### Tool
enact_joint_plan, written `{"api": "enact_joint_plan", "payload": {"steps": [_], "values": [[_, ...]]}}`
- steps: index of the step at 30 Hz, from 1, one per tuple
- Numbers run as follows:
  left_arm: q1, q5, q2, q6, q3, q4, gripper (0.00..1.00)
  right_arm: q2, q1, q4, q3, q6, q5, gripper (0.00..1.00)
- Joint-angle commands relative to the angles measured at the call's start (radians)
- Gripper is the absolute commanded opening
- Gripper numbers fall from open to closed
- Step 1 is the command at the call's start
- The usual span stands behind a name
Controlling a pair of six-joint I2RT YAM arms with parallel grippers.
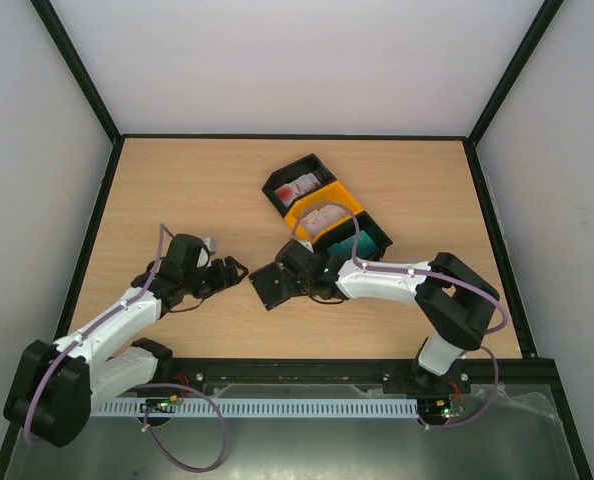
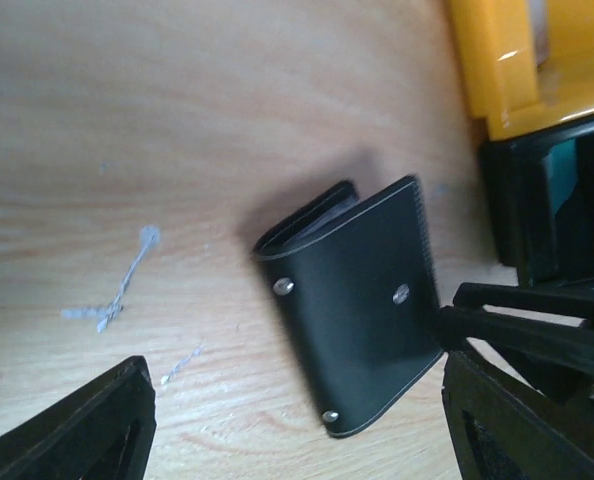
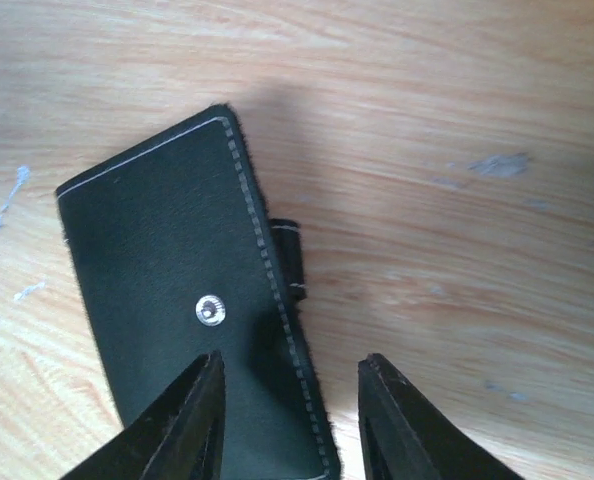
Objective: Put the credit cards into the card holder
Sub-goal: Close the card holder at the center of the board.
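The card holder [image 1: 273, 284] is a black folded wallet lying on the wooden table between my two grippers. In the left wrist view the card holder [image 2: 362, 305] shows its rivets and stitched edge, and my left gripper [image 2: 297, 430] stands wide open just short of it, holding nothing. My right gripper [image 3: 292, 420] hovers over the card holder [image 3: 177, 300]; its jaws are closing astride the holder's stitched right edge, near the snap, clamping nothing. The credit cards lie in the trays: a red-blotched card [image 1: 299, 187], a pale card [image 1: 327, 217] and a teal card [image 1: 353, 243].
Three trays stand in a diagonal row behind the holder: a black tray [image 1: 277, 190], a yellow tray [image 1: 307, 222] and another black tray [image 1: 381, 240]. The yellow tray [image 2: 507, 70] sits close to the right arm. A black frame [image 1: 297, 137] rims the table.
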Motion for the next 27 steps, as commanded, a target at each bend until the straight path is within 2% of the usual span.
{"api": "enact_joint_plan", "payload": {"steps": [1, 5, 9, 13, 18, 20, 24, 27], "values": [[-0.001, 0.088, 0.043, -0.054, -0.056, 0.092, 0.8, 0.014, 0.002, 0.106, -0.03, 0.015, -0.092, 0.34], [-0.013, 0.092, 0.106, -0.06, -0.078, 0.138, 0.76, 0.035, 0.003, 0.146, -0.035, 0.017, -0.16, 0.28], [-0.028, 0.08, 0.171, -0.049, -0.081, 0.166, 0.65, 0.048, 0.002, 0.2, -0.049, 0.035, -0.211, 0.21], [-0.032, 0.075, 0.248, -0.017, -0.058, 0.196, 0.61, 0.058, 0.003, 0.277, -0.064, 0.064, -0.272, 0.2], [-0.032, 0.063, 0.347, 0.068, 0.022, 0.152, 0.57, 0.068, 0.003, 0.391, -0.084, 0.086, -0.347, 0.2], [-0.032, 0.054, 0.375, 0.099, 0.039, 0.139, 0.55, 0.055, 0.003, 0.415, -0.097, 0.09, -0.31, 0.23], [-0.032, 0.047, 0.426, 0.143, 0.067, 0.106, 0.5, -0.011, 0.001, 0.407, -0.13, 0.082, -0.127, 0.33], [-0.032, 0.052, 0.445, 0.147, 0.085, 0.103, 0.45, -0.059, -0.002, 0.363, -0.167, 0.078, 0.014, 0.35]]}}
